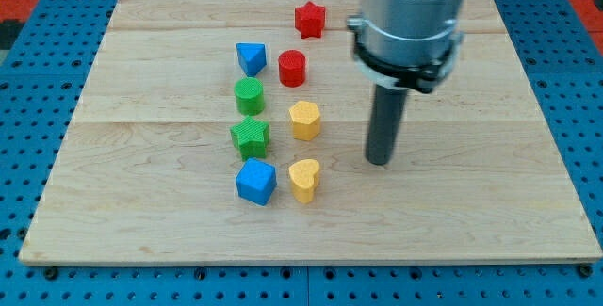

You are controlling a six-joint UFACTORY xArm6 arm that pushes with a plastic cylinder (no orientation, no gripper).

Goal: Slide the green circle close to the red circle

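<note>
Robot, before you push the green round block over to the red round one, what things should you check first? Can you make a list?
1. Green circle block in plain sight: ok.
2. Red circle block in plain sight: ok, up and to the view's right of the green one.
3. Gap between the two free of other blocks: ok, only bare wooden board.
4. My tip behind the green circle for the push: not ok; it sits at the view's right, past the yellow hexagon block.
5. Neighbours that might get bumped: not ok; the blue triangle block and green star block sit close to the green circle.
</note>
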